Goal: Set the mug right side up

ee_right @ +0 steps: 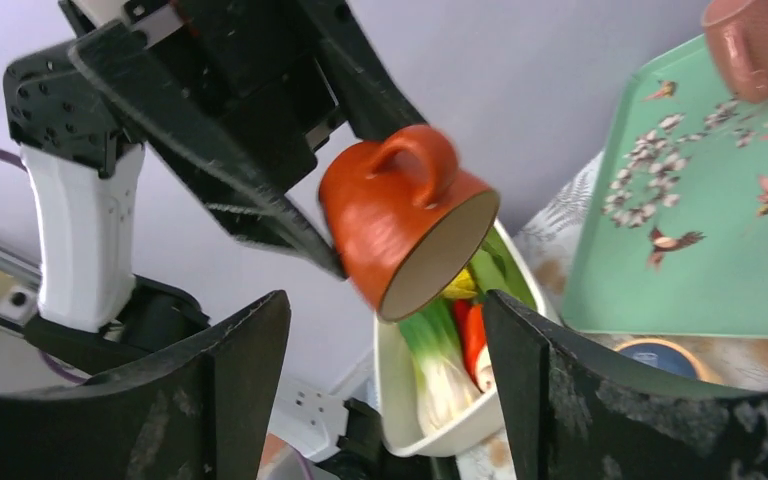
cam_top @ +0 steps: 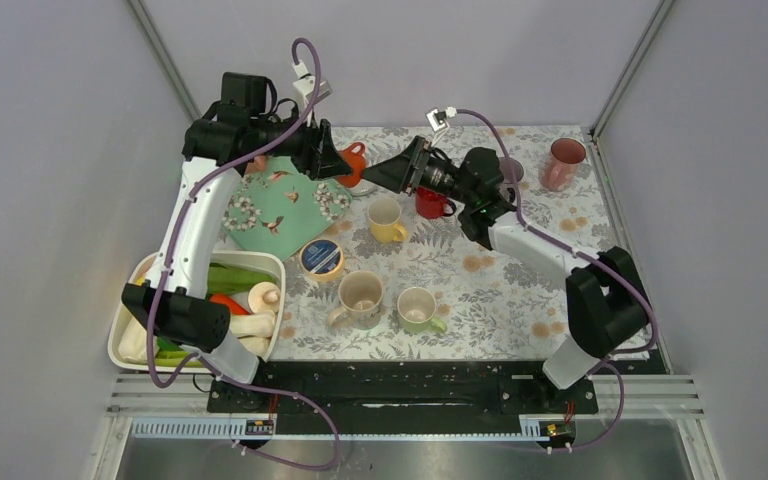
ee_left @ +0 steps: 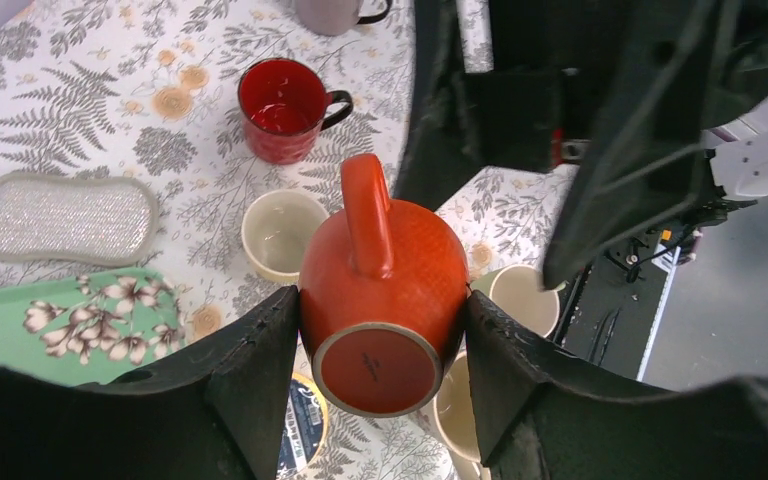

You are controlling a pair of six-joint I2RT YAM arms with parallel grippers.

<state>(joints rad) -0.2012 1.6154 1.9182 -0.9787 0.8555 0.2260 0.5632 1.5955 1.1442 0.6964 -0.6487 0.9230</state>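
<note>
The orange mug hangs in the air over the back of the table, pinched by its sides in my left gripper. In the left wrist view its base faces the camera and the handle points up, with my left gripper shut on the body. In the right wrist view the mug is tilted, with its mouth facing down towards my right gripper. My right gripper is open and empty, a little short of the mug's mouth.
A yellow mug, a red mug and a pink mug stand upright. Two pale mugs stand near the front. A tape roll, a green tray and a white tub of vegetables are on the left.
</note>
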